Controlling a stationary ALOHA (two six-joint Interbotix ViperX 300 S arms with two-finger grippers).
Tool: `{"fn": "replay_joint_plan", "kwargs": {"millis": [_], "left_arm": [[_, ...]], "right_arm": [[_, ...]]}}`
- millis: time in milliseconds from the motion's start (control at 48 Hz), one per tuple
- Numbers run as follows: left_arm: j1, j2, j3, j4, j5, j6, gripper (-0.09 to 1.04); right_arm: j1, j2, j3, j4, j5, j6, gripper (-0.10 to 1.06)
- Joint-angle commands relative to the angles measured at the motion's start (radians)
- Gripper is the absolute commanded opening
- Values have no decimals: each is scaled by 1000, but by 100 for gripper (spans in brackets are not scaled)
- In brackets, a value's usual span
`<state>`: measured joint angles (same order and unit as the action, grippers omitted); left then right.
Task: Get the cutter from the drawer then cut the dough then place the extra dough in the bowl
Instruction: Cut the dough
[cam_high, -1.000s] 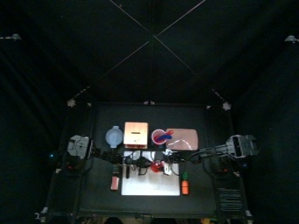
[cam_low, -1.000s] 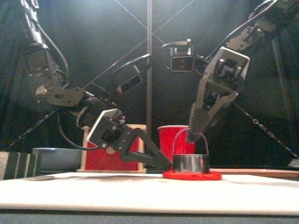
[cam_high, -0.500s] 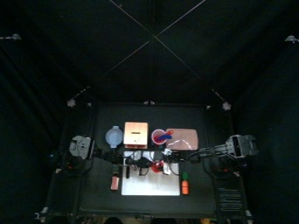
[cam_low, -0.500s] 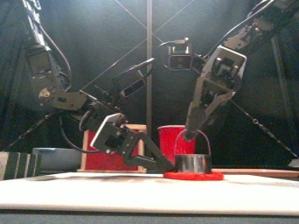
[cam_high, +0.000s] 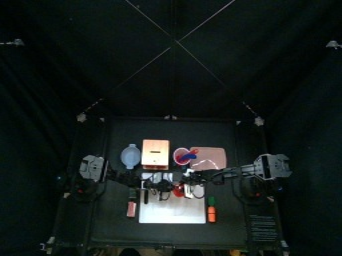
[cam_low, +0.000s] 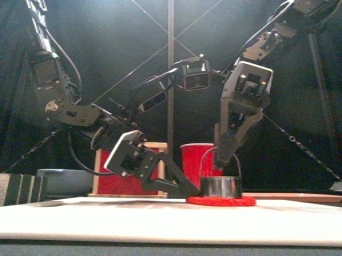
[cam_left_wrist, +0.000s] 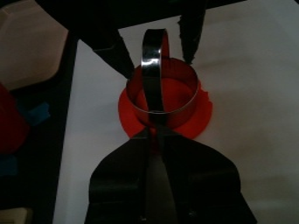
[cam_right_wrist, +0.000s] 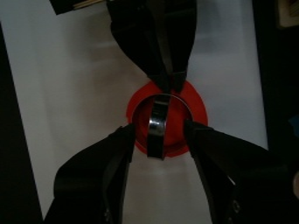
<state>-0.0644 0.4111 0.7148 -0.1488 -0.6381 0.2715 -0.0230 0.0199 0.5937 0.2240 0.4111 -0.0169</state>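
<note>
1. The right gripper (cam_low: 219, 166) comes down steeply from above. Its jaws are still wide open around the wire handle of the cutter (cam_low: 221, 186) — the right wrist view shows one jaw on each side of the metal arch.
2. The left gripper (cam_low: 195, 187) reaches in low from the left. Its jaws are pressed together with only a thin slit between them, and the tips meet the cutter's outer wall just above the dough (cam_low: 221, 201).
3. The cutter stands upright on the flat red dough disc. A rim of dough shows round it in both wrist views.
4. The dough lies on the white board (cam_low: 160, 212). In the front view, bare board runs from the dough to the near edge and out to both sides.
5. In the left wrist view one board edge runs near the dough, with the black table (cam_left_wrist: 56, 140) beyond it — the opposite side is wide bare board.
6. The red cup (cam_low: 198, 160) stands straight behind the cutter in the front view. The top view places it just left of the pink tray (cam_high: 217, 158), past the board's back edge and apart from the dough.
7. The wooden box (cam_high: 155, 152) sits left of the cup and the bowl (cam_high: 128, 155) further left. Both are behind the board's back edge, clear of the grippers.
8. A small orange-red toy (cam_high: 211, 212) lies at the board's right side, toward the front. Another red thing (cam_high: 132, 208) lies just off the left edge. Both are too small to name.
</note>
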Motion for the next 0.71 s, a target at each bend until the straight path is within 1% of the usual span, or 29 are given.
{"fn": "replay_joint_plan", "kwargs": {"millis": [21, 62, 125, 250, 500, 708], "left_arm": [[0, -3, -6, -3, 6, 0, 59], [-2, -3, -5, -3, 6, 0, 59], [-2, -3, -5, -3, 6, 0, 59], [-2, -3, -5, -3, 6, 0, 59], [-3, -3, -5, -3, 23, 0, 59], [-3, -3, -6, -6, 44, 0, 59]], "right_arm": [[-5, -17, -29, -18, 9, 15, 68], [-5, -17, -29, -32, 18, 29, 61], [-5, -17, -29, -51, 32, 41, 55], [0, -15, -29, -67, 46, 54, 47], [2, -58, -60, -72, 86, 54, 45], [-6, -152, -84, -75, 117, 54, 45]]}}
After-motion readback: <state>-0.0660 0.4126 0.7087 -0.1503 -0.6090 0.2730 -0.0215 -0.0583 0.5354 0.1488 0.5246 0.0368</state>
